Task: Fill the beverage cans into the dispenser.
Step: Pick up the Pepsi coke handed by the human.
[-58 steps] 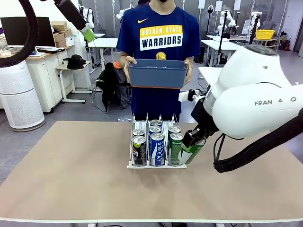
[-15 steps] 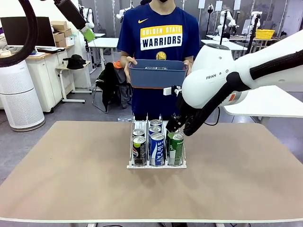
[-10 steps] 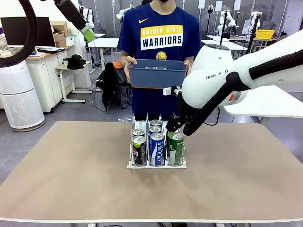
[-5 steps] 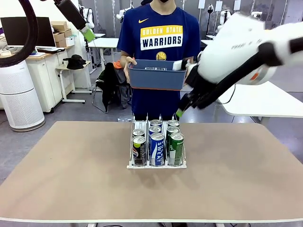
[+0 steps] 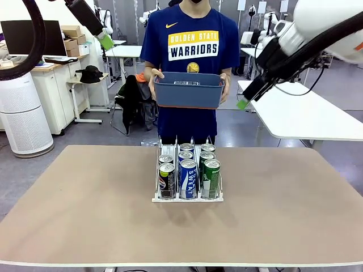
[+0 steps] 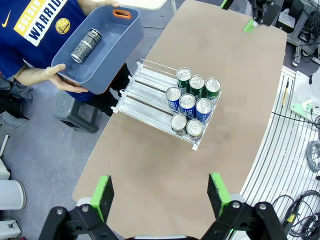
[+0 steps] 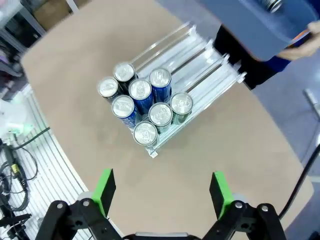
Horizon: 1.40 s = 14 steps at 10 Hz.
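Note:
The dispenser (image 5: pixel 187 198) stands mid-table with several beverage cans: two black ones (image 5: pixel 167 180) in its left lane, three blue ones (image 5: pixel 188 178) in the middle, three green ones (image 5: pixel 211 177) on the right. A person at the far side holds a blue-grey bin (image 5: pixel 189 89) with one black can (image 6: pixel 86 45) lying in it. My right gripper (image 5: pixel 244 103) hangs open and empty, high up and right of the bin. From above it looks down on the dispenser (image 7: pixel 200 65) between its spread fingers (image 7: pixel 104 189). My left gripper (image 5: pixel 105 41) is raised at the far left, open and empty (image 6: pixel 160 195).
The bin's rim (image 7: pixel 260 35) is beyond the dispenser's back end in the right wrist view. A white side table (image 5: pixel 306 119) stands behind the table's right side. A white air purifier (image 5: pixel 22 113) is at the far left. Bare tabletop (image 5: pixel 85 215) surrounds the dispenser.
My right gripper has left the green can in the right lane and risen up and to the right, empty. The left arm and the person holding the bin have stayed put.

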Each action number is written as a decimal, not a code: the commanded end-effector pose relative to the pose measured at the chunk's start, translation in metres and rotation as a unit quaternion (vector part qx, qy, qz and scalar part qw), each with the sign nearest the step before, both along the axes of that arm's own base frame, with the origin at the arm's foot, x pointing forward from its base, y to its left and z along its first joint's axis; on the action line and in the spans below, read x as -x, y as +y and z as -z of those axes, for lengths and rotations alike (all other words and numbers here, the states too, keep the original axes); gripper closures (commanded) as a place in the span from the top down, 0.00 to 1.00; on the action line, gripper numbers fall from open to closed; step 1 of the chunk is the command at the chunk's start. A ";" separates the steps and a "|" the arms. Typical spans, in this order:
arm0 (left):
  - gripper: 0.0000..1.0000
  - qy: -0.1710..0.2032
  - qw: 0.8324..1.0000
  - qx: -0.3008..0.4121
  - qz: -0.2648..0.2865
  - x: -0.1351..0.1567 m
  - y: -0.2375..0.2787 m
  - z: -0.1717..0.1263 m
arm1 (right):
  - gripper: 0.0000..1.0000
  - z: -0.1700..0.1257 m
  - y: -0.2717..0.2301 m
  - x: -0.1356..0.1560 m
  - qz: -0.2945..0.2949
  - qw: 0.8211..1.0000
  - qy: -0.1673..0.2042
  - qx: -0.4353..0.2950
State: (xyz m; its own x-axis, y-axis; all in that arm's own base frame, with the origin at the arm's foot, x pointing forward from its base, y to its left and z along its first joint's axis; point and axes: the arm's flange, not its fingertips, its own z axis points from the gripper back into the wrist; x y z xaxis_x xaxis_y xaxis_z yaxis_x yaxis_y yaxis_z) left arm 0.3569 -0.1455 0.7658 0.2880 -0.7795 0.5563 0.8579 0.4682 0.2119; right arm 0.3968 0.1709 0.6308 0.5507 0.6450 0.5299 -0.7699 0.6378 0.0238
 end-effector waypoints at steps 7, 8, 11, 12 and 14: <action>1.00 0.003 1.000 -0.002 0.002 0.001 0.002 0.001 | 1.00 -0.083 0.004 0.020 -0.025 0.999 -0.020 -0.015; 1.00 0.003 1.000 -0.002 0.002 0.001 0.002 0.001 | 1.00 -0.083 0.004 0.019 -0.022 0.999 -0.022 -0.017; 1.00 0.003 1.000 -0.002 0.002 0.001 0.002 0.001 | 1.00 -0.084 0.003 0.022 -0.037 0.998 -0.039 -0.024; 1.00 0.003 1.000 -0.002 0.002 0.001 0.002 0.001 | 1.00 -0.083 0.003 0.024 -0.042 0.998 -0.047 -0.028; 1.00 0.003 1.000 -0.002 0.002 0.001 0.002 0.001 | 1.00 -0.086 0.002 0.023 -0.056 0.995 -0.071 -0.040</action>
